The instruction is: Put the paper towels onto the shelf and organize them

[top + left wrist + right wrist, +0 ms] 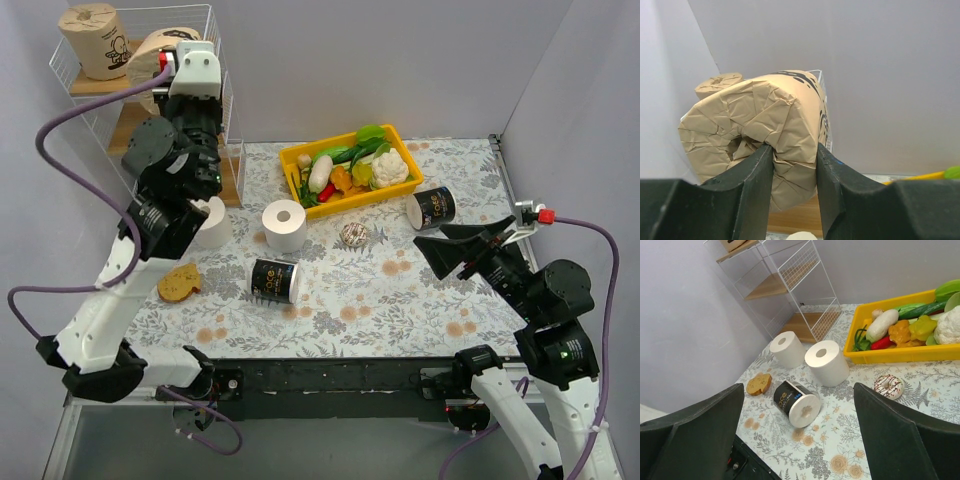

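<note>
Up at the top tier of the tall white-wire, wooden-board shelf (785,285), the left gripper (794,150) has its fingers clamped on a tan-wrapped, cartoon-printed paper towel roll (755,120), just beside its twin (95,40). Placing is the step in hand. The next move calls for setting it down level without nudging the twin or the wire side. Two plain white rolls (284,225) and two black-wrapped rolls (274,280) lie on the floral worktop (400,300). The right gripper (445,248) hovers with fingers spread wide.
</note>
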Robot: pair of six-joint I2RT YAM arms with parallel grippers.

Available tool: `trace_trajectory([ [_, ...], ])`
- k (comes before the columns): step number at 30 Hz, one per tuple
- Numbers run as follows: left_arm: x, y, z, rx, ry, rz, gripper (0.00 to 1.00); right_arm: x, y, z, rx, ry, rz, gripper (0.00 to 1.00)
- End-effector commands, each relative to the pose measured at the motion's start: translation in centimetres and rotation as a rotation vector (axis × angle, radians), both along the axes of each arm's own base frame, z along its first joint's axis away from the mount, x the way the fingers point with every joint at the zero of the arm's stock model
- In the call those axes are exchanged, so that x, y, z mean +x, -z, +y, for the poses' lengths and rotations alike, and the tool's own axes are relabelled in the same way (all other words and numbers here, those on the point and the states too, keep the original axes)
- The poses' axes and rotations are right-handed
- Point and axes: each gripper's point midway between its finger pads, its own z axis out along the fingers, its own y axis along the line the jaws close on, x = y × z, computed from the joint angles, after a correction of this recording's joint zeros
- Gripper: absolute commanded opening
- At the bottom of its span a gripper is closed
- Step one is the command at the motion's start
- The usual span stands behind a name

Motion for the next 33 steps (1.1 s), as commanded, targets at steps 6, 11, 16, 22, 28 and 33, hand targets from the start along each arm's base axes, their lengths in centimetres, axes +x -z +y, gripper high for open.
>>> trace_trajectory([
  [6, 6.3, 0.4, 5.4, -0.095, -0.127, 0.077, 0.27, -1.6, -3.4, -1.0, -0.037, 0.026, -0.120, 0.97],
  [11, 8.5, 0.9, 6.8, -0.157, -0.105, 0.082, 0.26, -1.9, -4.1, -1.3, -0.045, 0.034, -0.147, 0.97],
  [16, 10.7, 1.2, 6.8, -0.185, -0.044, 0.095, 0.27, -1.7, -4.0, -1.3, -0.050, 0.039, -0.144, 0.97],
  [22, 13.0, 2.1, 7.3, -0.182, -0.044, 0.112, 0.29, -1.6, -3.5, -1.2, -0.047, 0.036, -0.137, 0.97],
  [28, 14.6, 3.0, 7.7, -0.174, -0.050, 0.128, 0.30, -1.5, -3.3, -1.4, -0.059, 0.048, -0.136, 0.98],
  [33, 15.4, 3.2, 8.1, -0.164, -0.055, 0.122, 0.38, -1.6, -3.5, -1.4, -0.054, 0.045, -0.145, 0.98],
])
